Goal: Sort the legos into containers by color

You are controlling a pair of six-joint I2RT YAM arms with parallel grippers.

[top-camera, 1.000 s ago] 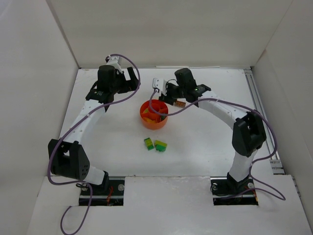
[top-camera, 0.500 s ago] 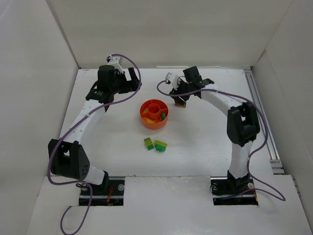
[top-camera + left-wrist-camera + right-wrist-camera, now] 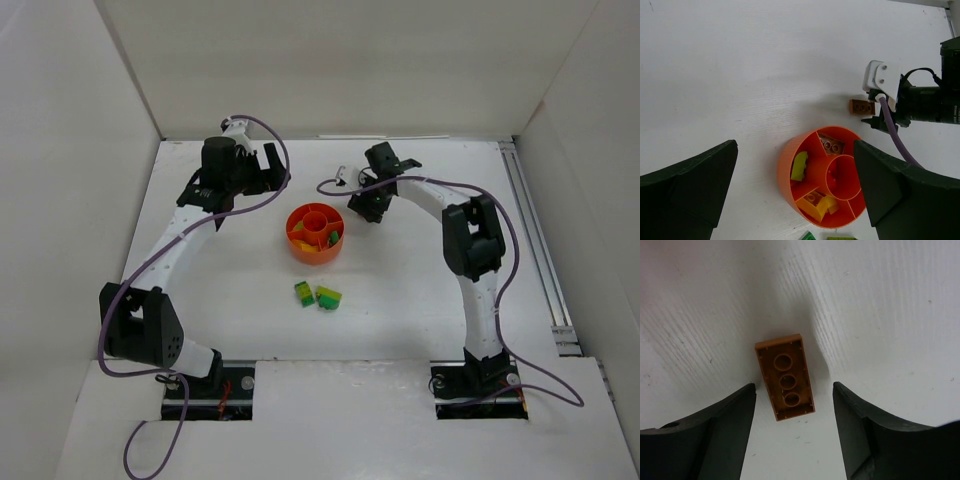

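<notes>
The round orange plastic dish (image 3: 786,172) holds some small plastic bricks (image 3: 815,200) in its little rooms, a lime one (image 3: 799,166), a brown one (image 3: 832,145) and yellow ones, so I think a good part of the sorting is done. Just beside the dish, on its far right side, a flat brown plastic brick (image 3: 785,376) lies upside down on the white table (image 3: 420,290), and the right hand (image 3: 362,203) hangs over it with its fingers open on both sides, holding nothing. Two green-and-yellow bricks (image 3: 304,293) near the dish's front side wait too, and the left hand (image 3: 262,168) is wide open and empty, off to the dish's far left.
</notes>
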